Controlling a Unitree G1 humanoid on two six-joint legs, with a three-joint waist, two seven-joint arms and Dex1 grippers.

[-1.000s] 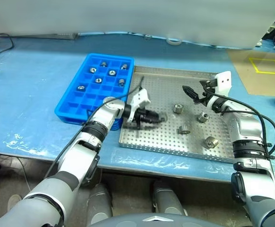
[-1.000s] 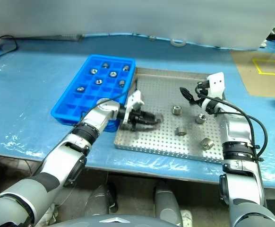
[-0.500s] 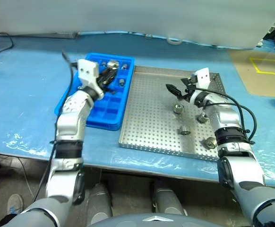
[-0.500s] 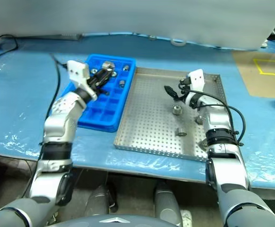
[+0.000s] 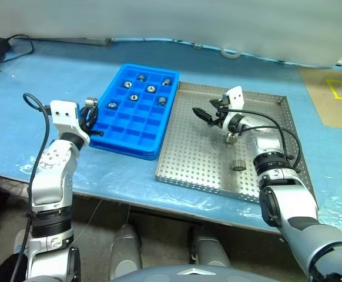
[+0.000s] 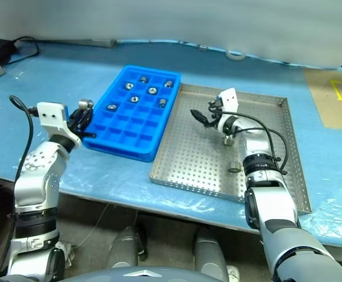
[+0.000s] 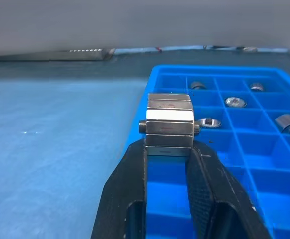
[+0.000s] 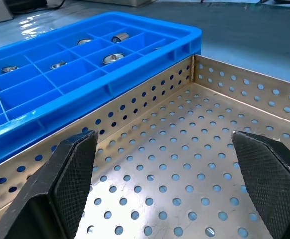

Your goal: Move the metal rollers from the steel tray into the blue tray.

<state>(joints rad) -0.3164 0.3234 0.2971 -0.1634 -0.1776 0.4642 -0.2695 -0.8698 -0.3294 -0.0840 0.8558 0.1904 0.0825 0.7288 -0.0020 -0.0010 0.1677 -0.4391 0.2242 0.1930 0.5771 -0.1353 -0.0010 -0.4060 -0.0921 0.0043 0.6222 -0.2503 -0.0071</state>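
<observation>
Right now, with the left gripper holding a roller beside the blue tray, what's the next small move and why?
Probably carry the left gripper over an empty compartment of the blue tray before opening. It is shut on a metal roller beside the tray's outer edge, not above a cell.

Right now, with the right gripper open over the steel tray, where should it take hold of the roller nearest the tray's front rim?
Probably across its round outer wall, coming down from above. The roller is short and sits alone on the steel tray's perforated floor, with bare floor on both sides for the open right gripper.
</observation>
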